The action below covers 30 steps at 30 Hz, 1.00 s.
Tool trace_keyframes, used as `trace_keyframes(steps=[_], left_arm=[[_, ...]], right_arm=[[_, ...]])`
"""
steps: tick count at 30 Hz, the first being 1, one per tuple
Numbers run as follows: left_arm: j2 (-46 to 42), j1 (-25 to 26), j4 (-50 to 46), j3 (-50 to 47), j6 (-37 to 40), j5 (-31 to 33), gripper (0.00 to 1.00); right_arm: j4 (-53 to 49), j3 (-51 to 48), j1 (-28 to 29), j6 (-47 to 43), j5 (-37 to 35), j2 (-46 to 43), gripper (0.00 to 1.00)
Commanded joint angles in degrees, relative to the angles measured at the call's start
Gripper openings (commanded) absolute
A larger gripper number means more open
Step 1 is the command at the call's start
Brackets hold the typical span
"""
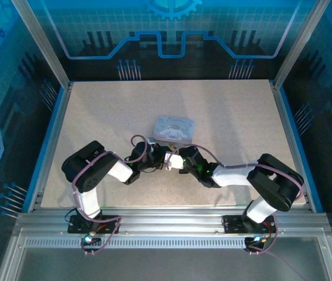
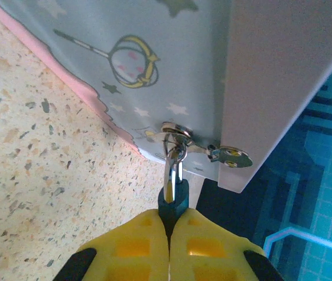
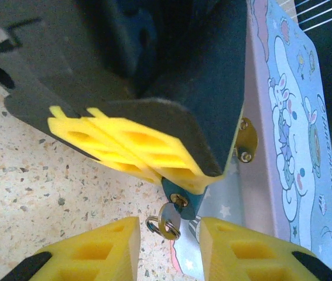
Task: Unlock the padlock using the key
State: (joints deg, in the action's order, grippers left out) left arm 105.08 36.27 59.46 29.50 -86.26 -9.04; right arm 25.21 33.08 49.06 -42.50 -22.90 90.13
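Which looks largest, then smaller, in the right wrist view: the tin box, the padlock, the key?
Largest: tin box, by far.
Then padlock and key, unranked: the left hand covers most of the padlock, and its visible part looks about as big as the key.

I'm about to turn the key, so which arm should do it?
Right. The right gripper is open, straddling the key at the padlock keyhole; the left gripper is shut on the padlock, busy holding it.

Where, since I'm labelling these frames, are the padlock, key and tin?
padlock [image 3: 185, 205]: right wrist view, dark body by the keyhole.
key [image 3: 167, 223]: right wrist view, its head under the padlock.
tin [image 3: 297, 117]: right wrist view, printed lid.
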Motion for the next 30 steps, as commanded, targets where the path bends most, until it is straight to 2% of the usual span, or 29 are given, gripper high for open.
trace_keyframes(steps=[1, 8, 20, 25, 30], left_arm=[[1.1, 0.1, 2.9, 1.2, -1.5, -1.2, 0.0], [1.2, 0.0, 3.0, 1.2, -1.6, -1.2, 0.0], [1.9, 0.1, 4.1, 1.3, -2.2, -1.6, 0.0], [2.1, 0.0, 4.6, 1.1, -2.4, -1.5, 0.0], [2.1, 0.0, 4.9, 0.9, -2.4, -1.4, 0.0]], right_arm=[[-0.1, 1.5, -0.6, 0.0, 1.8, 0.0, 0.31], [1.1, 1.4, -0.5, 1.4, 2.0, 0.4, 0.28], [5.1, 1.9, -0.4, 2.7, 0.5, 2.0, 0.14], [5.4, 2.2, -0.5, 4.3, -0.4, 1.6, 0.0], [4.7, 2.8, -0.6, 6.6, -2.9, 0.9, 0.0]])
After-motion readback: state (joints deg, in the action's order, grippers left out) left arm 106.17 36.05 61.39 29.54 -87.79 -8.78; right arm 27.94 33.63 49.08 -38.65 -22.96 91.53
